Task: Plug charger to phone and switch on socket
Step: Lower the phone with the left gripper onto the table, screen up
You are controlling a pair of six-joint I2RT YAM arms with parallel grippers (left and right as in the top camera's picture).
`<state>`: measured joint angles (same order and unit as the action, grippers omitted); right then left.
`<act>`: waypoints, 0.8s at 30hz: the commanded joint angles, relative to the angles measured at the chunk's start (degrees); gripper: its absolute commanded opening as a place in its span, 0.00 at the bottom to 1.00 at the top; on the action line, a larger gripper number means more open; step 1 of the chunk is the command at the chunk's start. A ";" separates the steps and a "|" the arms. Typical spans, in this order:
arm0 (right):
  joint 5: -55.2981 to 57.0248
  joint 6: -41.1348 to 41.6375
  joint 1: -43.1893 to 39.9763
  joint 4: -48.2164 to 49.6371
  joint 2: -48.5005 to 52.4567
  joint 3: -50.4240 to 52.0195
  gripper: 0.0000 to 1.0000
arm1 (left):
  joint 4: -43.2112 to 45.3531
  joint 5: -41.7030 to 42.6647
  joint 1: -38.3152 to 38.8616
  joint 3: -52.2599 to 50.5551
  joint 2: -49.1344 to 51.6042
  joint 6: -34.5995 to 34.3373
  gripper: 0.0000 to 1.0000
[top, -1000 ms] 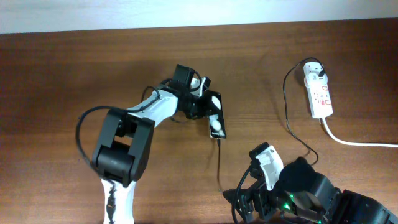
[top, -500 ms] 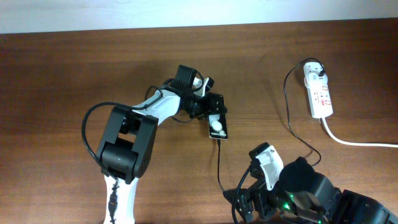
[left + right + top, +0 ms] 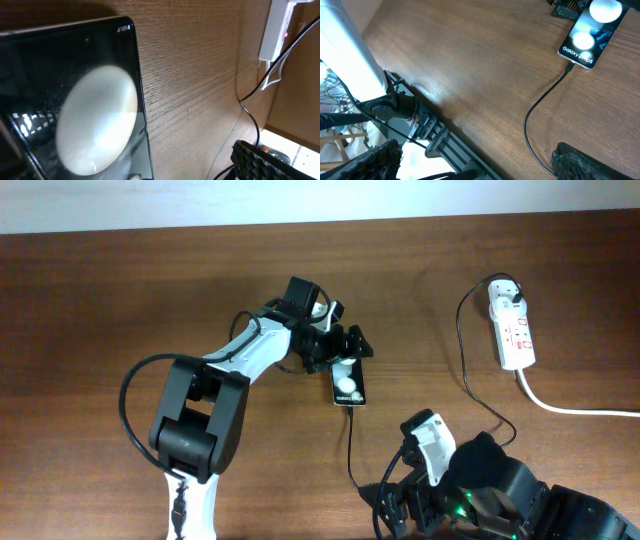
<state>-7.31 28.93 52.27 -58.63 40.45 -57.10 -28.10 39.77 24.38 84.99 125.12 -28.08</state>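
The black phone (image 3: 347, 385) lies flat mid-table; its lit screen (image 3: 587, 35) shows white round shapes. The charger's thin black cable (image 3: 352, 445) meets the phone's near edge with its plug tip (image 3: 568, 67). It loops right and up to the white adapter (image 3: 505, 290) in the socket (image 3: 512, 328), a white power strip with red switches. My left gripper (image 3: 345, 348) hangs open over the phone's far end, holding nothing; up close the phone (image 3: 75, 100) fills its view. My right gripper (image 3: 480, 167) is open and empty at the front edge.
The socket's thick white cord (image 3: 565, 407) runs off to the right. The right arm's bulk (image 3: 480, 485) sits at the front right corner, next to the charger cable's lower bend. The table's front edge and a metal frame (image 3: 435, 137) lie under the right gripper.
The left gripper went from shut to open. The phone shifted slightly toward the front and now lies flat. The right arm has not moved.
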 commanded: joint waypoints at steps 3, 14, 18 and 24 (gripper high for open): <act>0.50 0.09 -0.15 0.04 -0.17 -0.96 0.99 | -2.03 -12.26 -0.35 -3.30 4.85 0.57 0.99; 0.48 0.09 -0.15 0.04 -0.17 -0.96 0.99 | -3.58 -15.85 -0.35 -3.30 4.85 0.57 0.99; 0.50 0.09 -0.15 0.07 -0.17 -0.96 0.99 | -4.11 -17.88 -0.35 -3.30 4.85 0.57 0.99; 0.50 0.09 -0.15 0.07 -0.17 -0.96 0.99 | -4.57 -18.64 -0.35 -3.30 4.85 0.57 0.99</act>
<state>-7.31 28.95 52.27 -58.61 40.45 -57.12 -30.68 33.01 24.64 85.41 124.05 -28.08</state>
